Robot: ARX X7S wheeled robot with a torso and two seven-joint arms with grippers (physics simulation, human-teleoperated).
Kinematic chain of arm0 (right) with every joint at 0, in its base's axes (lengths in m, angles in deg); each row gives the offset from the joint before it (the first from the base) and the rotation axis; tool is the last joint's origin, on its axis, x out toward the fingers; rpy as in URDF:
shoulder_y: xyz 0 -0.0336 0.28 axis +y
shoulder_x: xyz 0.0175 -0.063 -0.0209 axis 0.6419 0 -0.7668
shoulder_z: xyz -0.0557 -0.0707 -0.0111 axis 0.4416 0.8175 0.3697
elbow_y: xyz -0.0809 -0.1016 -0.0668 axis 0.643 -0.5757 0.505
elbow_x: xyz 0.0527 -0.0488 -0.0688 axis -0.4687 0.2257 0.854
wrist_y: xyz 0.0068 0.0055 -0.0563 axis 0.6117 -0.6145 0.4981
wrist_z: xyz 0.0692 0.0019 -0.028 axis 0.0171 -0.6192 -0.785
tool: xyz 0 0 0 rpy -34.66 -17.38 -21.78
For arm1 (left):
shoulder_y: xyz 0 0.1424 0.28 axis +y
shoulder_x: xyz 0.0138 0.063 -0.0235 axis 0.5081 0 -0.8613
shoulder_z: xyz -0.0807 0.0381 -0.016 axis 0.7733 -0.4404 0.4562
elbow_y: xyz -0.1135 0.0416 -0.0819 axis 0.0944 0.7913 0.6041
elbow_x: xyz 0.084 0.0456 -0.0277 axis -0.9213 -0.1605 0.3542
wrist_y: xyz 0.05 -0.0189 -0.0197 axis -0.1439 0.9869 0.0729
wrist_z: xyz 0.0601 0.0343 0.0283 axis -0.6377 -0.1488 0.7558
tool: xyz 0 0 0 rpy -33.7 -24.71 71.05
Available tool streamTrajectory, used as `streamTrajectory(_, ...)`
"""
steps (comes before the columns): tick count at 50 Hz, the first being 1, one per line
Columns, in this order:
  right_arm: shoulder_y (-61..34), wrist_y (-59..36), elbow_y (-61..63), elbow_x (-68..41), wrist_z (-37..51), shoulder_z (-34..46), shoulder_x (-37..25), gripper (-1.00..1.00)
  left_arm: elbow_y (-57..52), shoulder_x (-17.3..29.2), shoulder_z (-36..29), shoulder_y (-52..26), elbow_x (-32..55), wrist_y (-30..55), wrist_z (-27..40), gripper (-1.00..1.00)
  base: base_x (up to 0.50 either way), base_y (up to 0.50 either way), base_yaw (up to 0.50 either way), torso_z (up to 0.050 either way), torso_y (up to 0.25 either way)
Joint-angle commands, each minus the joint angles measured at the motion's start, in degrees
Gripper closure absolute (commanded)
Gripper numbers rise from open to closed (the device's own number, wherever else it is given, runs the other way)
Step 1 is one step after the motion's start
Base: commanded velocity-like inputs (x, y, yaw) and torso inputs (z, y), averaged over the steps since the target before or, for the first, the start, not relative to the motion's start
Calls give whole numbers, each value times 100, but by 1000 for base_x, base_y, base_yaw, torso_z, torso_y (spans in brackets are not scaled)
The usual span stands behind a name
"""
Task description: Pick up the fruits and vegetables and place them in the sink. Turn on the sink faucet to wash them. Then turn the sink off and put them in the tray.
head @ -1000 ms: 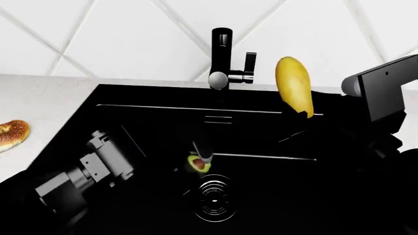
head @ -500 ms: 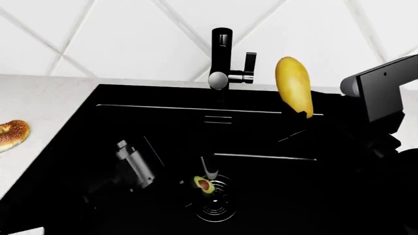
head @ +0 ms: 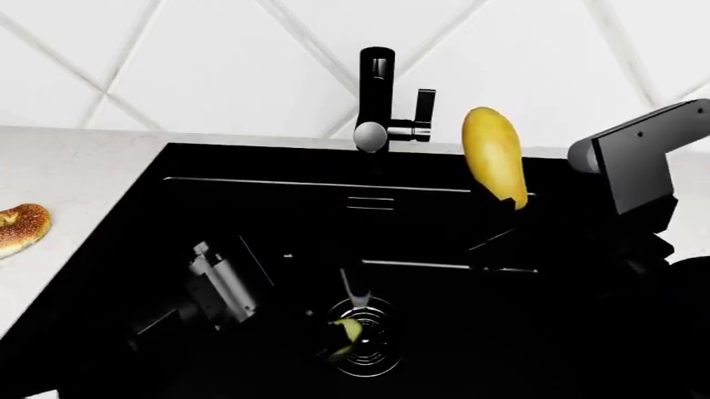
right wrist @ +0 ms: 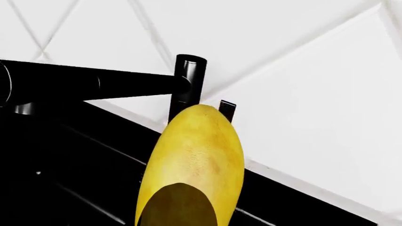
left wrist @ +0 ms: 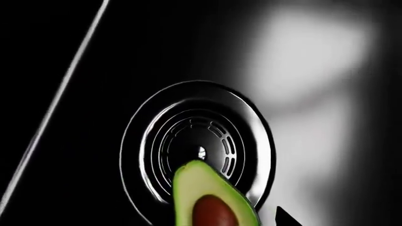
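The halved avocado [head: 348, 332] sits low over the round drain [head: 375, 353] of the black sink [head: 266, 216]. In the left wrist view the avocado [left wrist: 210, 202] shows its brown pit, in front of the drain [left wrist: 197, 136]. My left gripper [head: 346, 309] hangs just above it, open; a gap shows between a dark fingertip [left wrist: 285, 219] and the fruit. My right gripper [head: 505, 204] is shut on the yellow fruit [head: 491, 154], holding it upright above the sink's right rear, beside the faucet [head: 377, 91]. The tray is out of view.
A browned bread roll [head: 20, 226] lies on the pale counter left of the sink. A white tiled wall [head: 222, 66] rises right behind the faucet. The faucet column [right wrist: 187, 84] stands close behind the yellow fruit [right wrist: 195, 160] in the right wrist view.
My left arm went down into the basin. The avocado sank from beside the fingertip to the drain and turned edge-on. The right gripper and yellow fruit shifted slightly left.
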Motion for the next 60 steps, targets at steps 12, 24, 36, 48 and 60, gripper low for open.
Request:
streamTrajectory(12,-882,-1095,-28,232,-356,1487,123,100,-4239,2110,1054,190,1161,1871,2280,-100,0,0,0,0,0)
streamTrajectory(24,-1669,-1282,-730,1126,-1031,2839,410,100,-5212,2705,1605,86,1617,2495,3135,-100,0,0,0,0,0)
streamTrajectory(36,-2087,-1214,-1305,1356,-1702,3488,691,100,-5682,2988,1871,8,1837,2670,3432,-100,0,0,0,0,0)
streamTrajectory(48,-2228,-866,-2227,2091,-2242,4575,1155,100,-5885,3125,1917,8,1886,2673,3483,-100,0,0,0,0,0)
streamTrajectory(60,-2056,-379,-2921,2534,-2439,5041,1423,100,-6007,3203,1993,-9,1959,2741,3604,-100,0,0,0,0,1)
